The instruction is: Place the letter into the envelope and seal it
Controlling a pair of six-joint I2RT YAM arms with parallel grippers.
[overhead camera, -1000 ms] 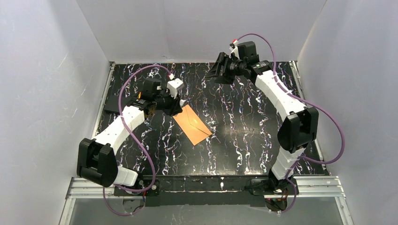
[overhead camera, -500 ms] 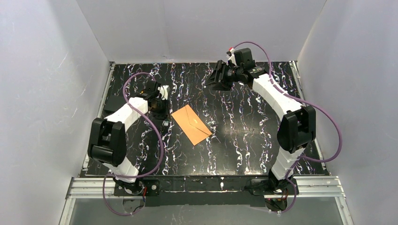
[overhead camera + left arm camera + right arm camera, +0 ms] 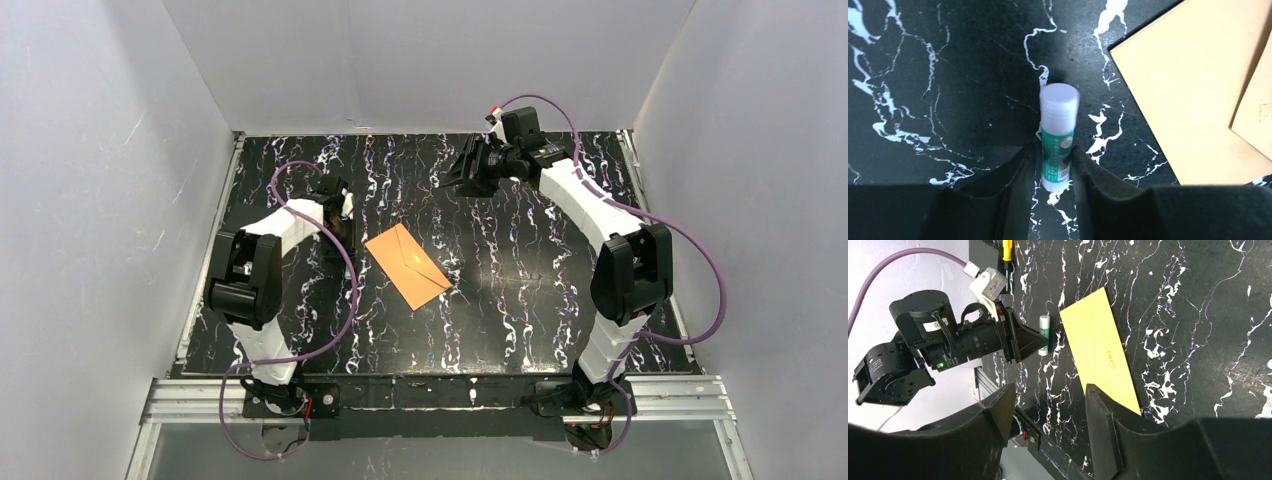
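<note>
The envelope (image 3: 408,266) lies flat on the surface (image 3: 500,300), just beside the glue stick (image 3: 1058,135). It looks light and floppy, best pinched at a corner. The left gripper (image 3: 1055,150) straddles the stick; whether it grips is unclear. The right gripper (image 3: 1050,390), well apart from the stick, hangs wide and empty.

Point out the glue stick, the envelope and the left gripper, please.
glue stick (image 3: 1058,136): left wrist view, mid-body on the green label.
envelope (image 3: 408,265): top external view, middle of its face.
left gripper (image 3: 1054,150): left wrist view, midway between its fingertips.
</note>
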